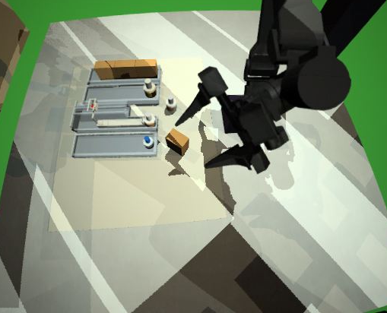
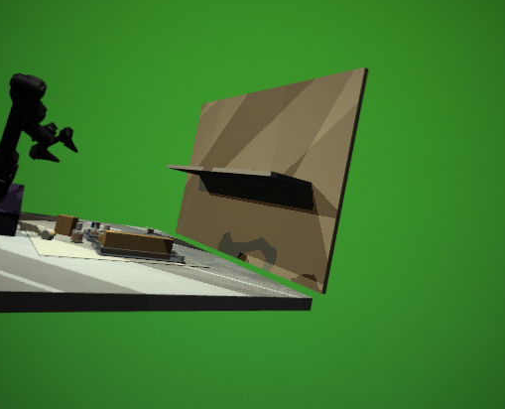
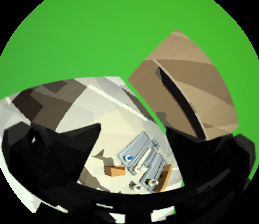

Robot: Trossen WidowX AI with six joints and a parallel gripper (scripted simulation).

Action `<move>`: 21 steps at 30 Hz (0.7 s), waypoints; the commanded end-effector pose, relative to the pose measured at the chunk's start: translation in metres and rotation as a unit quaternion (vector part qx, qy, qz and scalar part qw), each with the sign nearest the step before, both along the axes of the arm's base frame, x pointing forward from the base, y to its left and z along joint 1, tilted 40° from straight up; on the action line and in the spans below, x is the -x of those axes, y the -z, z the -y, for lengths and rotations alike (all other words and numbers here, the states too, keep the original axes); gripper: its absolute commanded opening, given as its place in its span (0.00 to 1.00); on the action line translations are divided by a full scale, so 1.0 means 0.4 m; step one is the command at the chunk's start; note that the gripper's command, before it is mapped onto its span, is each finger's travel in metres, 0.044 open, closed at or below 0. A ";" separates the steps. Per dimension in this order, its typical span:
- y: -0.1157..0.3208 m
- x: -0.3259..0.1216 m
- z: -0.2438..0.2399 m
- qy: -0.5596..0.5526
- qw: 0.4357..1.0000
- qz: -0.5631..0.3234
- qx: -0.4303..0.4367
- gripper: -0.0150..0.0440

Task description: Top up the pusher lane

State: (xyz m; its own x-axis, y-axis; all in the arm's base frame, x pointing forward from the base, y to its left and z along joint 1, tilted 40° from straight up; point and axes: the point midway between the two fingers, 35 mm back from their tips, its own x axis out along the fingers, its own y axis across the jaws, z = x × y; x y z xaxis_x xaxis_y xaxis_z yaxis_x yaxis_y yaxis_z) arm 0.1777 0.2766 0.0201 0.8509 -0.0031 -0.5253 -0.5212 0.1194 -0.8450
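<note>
On the surface point(image 1: 273, 245) a pale mat point(image 1: 136, 199) carried 4 grey lanes side by side, 1 long orange carton, 1 small brown box and 5 jars. The long orange carton point(image 1: 125, 68) filled the far lane. The next lane point(image 1: 117, 93) held 1 cream jar with a grey cap point(image 1: 149, 88) at its front end. The sprung lane point(image 1: 113, 122) held 1 jar point(image 1: 149, 119) of the same look, cream body and grey cap, standing at the front end with a pale pusher bar point(image 1: 118, 122) stretched behind it and a small post with a red mark point(image 1: 93, 105) at the back. The nearest lane point(image 1: 113, 145) held 1 white jar with a blue cap point(image 1: 147, 141). A loose jar point(image 1: 170, 104), cream with a grey cap and matching the one in the sprung lane, stood upright on the mat just in front of the lanes, between the fronts of the second and sprung lanes and apart from both. The small brown box point(image 1: 177, 140) lay tilted on the mat near the fronts of the sprung and nearest lanes. No writing or label could be read on any of them. The claw point(image 1: 195, 143) hung above the mat to the right of the box, its 2 fingers spread wide and holding nothing, well above the loose jar in the exterior view. Beyond the surface stood 1 brown panel point(image 2: 277, 171) with 1 narrow shelf point(image 2: 237, 172).
</note>
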 end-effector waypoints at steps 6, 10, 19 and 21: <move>-0.024 -0.212 0.264 0.263 0.962 -0.070 -0.019 1.00; -0.039 -0.257 0.406 0.382 0.918 -0.097 -0.033 1.00; -0.092 -0.239 0.718 0.630 0.760 -0.142 -0.072 1.00; -0.101 -0.224 0.743 0.645 0.747 -0.144 -0.075 1.00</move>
